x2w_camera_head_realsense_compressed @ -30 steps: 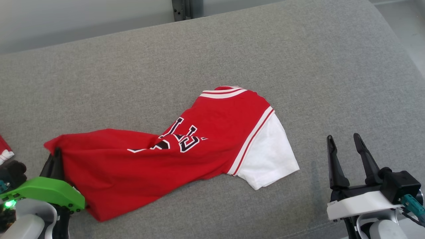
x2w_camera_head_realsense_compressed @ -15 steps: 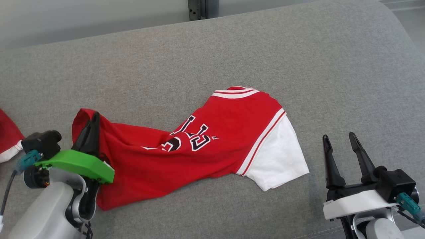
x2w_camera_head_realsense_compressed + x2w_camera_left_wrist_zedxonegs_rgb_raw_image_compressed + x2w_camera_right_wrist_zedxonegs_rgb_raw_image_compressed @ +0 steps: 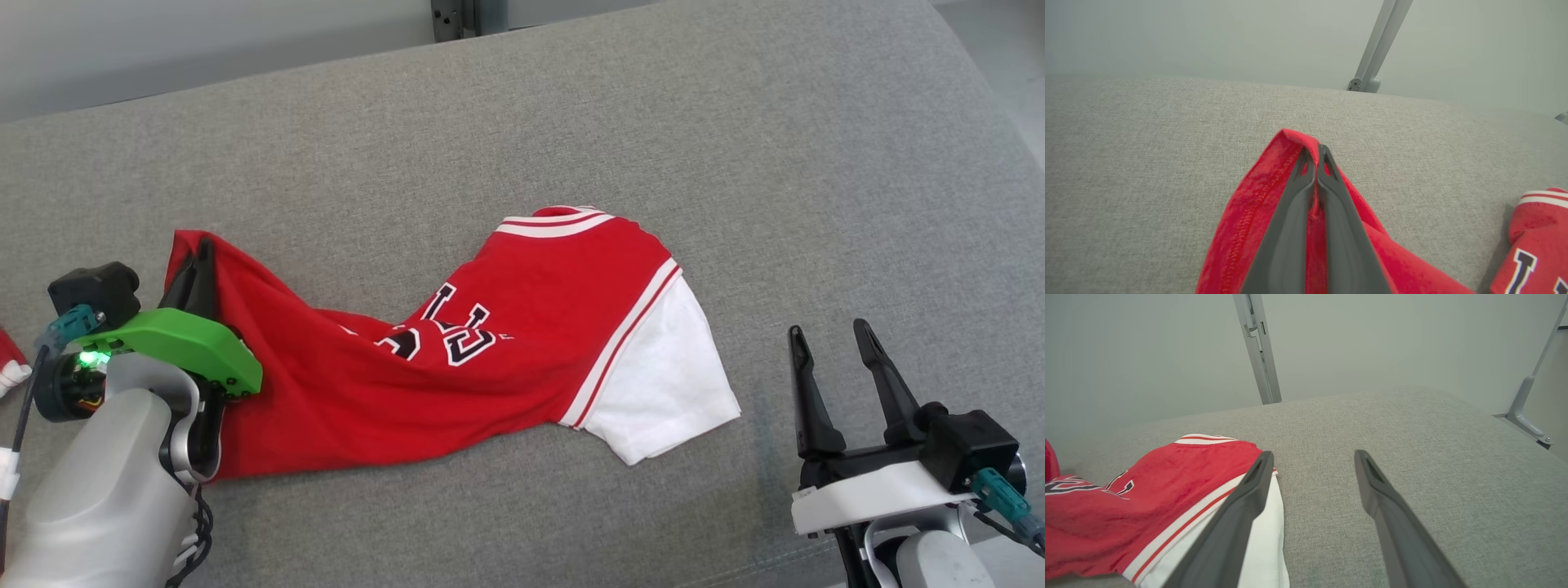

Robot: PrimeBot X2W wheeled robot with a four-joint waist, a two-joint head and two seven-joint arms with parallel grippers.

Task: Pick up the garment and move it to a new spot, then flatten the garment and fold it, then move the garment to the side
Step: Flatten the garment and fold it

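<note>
Barely begun, I judge: the left claw [image 3: 198,249] is clenched on a hem corner of the red garment [image 3: 490,359], which lies rumpled on the grey cushion [image 3: 571,122], the right claw [image 3: 827,328] released near its white sleeve [image 3: 661,384]; flattening and folding remain

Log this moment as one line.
left pincer: shut on red jersey hem | right pincer: open, empty | red jersey: rumpled on grey cushion

Soft matt cloth garment [image 3: 490,392] on coarse, seemingly woven grey upholstery [image 3: 571,122]
</note>
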